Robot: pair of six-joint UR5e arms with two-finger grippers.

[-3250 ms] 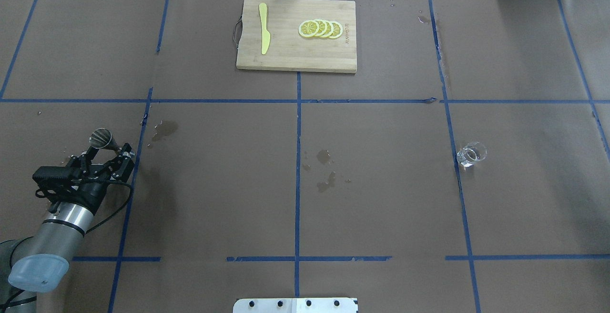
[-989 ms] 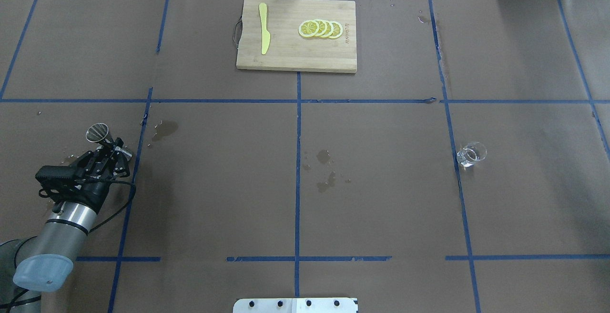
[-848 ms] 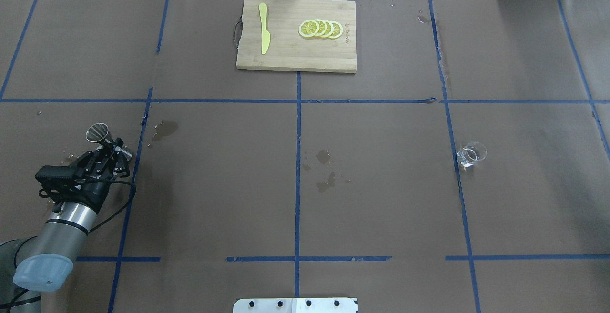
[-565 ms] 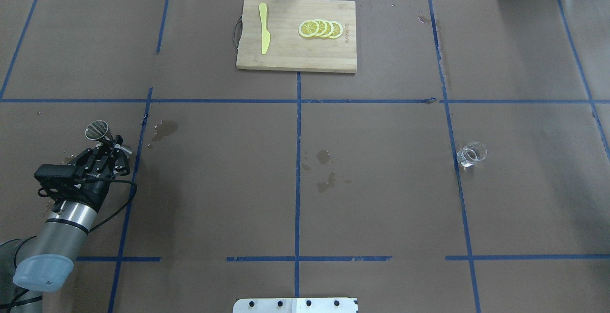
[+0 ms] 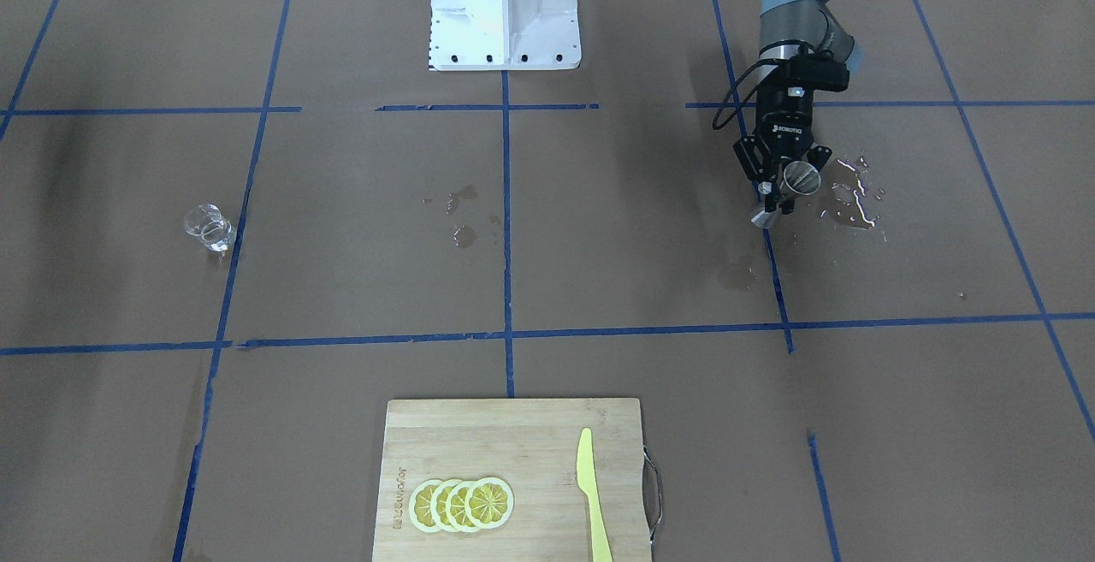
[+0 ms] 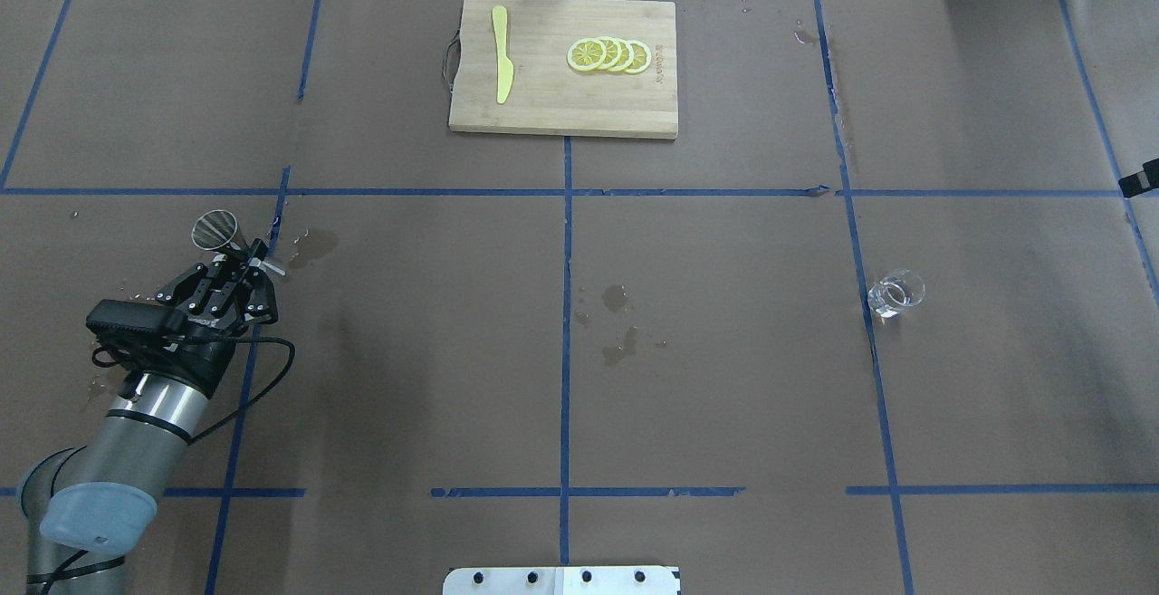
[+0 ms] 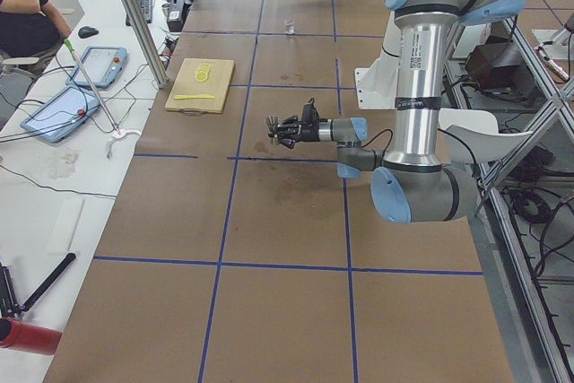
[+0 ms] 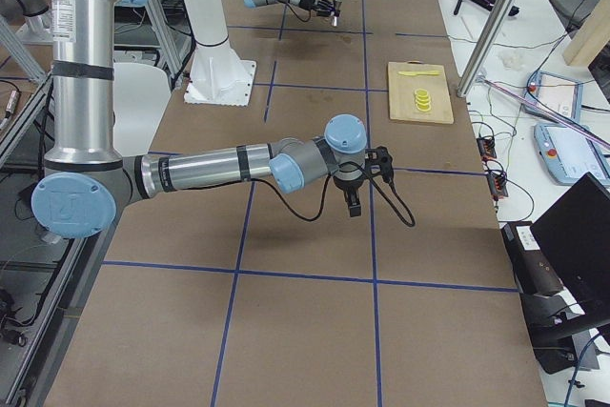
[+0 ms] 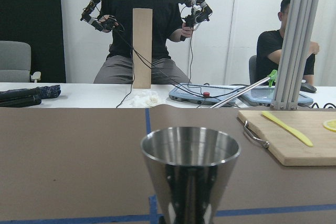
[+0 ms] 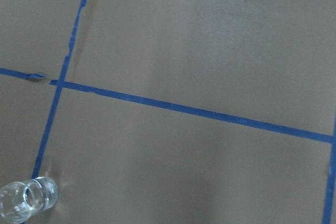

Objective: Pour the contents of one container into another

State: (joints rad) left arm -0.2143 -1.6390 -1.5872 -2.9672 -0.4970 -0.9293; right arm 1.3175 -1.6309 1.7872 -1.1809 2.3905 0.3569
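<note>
On the far left, the left gripper (image 6: 237,256) is closed tight around the thin middle of the shiny steel jigger (image 6: 215,230). The jigger is held up over the brown table (image 6: 724,378), with its wide open mouth on top. A small wet spot (image 6: 312,244) is on the table just to the right of it. More wet spots (image 6: 618,323) sit in the middle of the table, next to a blue tape line (image 6: 566,378). At the far edge, in the middle, lies a wooden cutting board (image 6: 561,110). A yellow knife (image 6: 501,52) lies on the left part of the board, and a row of lemon slices (image 6: 609,54) lies on its right part. Further right, the small clear glass cup (image 6: 895,293) stands upright on the table, just beside another blue tape line. It stands alone, well apart from the jigger. The right gripper (image 8: 354,205) hangs over the table near the right end, pointing down. Its fingers are wide open.
</note>
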